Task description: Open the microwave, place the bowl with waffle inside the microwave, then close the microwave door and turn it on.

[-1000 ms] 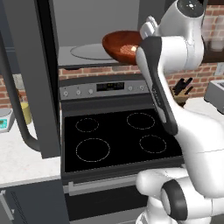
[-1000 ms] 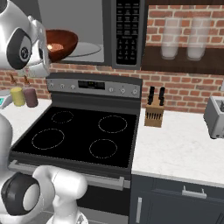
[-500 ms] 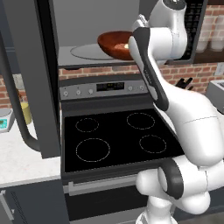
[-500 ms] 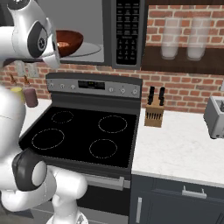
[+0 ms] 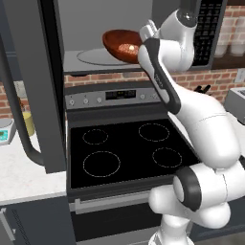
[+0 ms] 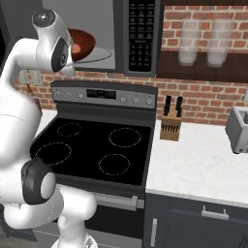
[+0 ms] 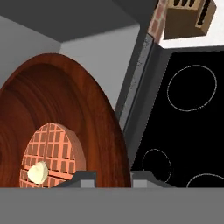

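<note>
You are carrying the bowl (image 5: 120, 44), jaws clamped on its rim, at the microwave's opening; next move it further in, then lower it level so the waffle (image 7: 49, 155) stays put

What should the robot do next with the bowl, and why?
Probably move the bowl further in over the glass turntable before lowering it. The microwave door is swung open, the jaws are closed on the bowl's rim, and the bowl with the waffle appears tilted at the microwave's opening, only partly in.

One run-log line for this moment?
door: open | gripper: shut on bowl rim | bowl: only partly in microwave, tilted | waffle: in bowl
</note>
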You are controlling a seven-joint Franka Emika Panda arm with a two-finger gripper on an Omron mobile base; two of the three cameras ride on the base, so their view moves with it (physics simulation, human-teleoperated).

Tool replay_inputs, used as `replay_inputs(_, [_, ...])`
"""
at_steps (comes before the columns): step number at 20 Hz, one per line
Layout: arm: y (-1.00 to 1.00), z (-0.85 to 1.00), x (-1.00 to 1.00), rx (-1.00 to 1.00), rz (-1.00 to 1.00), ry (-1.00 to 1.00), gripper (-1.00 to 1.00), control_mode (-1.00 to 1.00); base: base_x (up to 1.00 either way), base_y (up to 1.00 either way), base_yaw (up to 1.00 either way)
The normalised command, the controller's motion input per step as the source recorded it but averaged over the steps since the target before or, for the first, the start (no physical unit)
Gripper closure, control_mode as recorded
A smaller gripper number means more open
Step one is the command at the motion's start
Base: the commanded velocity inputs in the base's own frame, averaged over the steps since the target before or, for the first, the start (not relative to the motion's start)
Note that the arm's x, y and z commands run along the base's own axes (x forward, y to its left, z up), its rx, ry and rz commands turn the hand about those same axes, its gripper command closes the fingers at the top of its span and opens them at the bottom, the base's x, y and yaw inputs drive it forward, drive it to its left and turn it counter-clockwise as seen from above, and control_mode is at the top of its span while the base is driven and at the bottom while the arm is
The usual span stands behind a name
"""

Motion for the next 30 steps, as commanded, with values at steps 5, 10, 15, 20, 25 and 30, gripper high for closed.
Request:
replay_inputs(5, [0.05, 0.0, 0.77, 0.09, 0.01, -0.01, 1.0, -1.0, 0.0, 0.0, 0.0])
replay_inputs(10, [0.18, 0.01, 0.73, 0.0, 0.0, 0.04, 1.0, -1.0, 0.0, 0.0, 0.0])
replay_inputs(15, [0.16, 0.1, 0.63, 0.0, 0.0, 0.22, 1.0, -1.0, 0.0, 0.0, 0.0])
replay_inputs(20, [0.05, 0.0, 0.57, 0.0, 0.0, 0.17, 1.0, -1.0, 0.0, 0.0, 0.0])
replay_inputs(25, [0.0, 0.0, 0.41, 0.0, 0.0, 0.01, 1.0, -1.0, 0.0, 0.0, 0.0])
replay_inputs(30, [0.0, -0.28, 0.04, 0.0, 0.0, -0.14, 1.0, -1.0, 0.0, 0.0, 0.0])
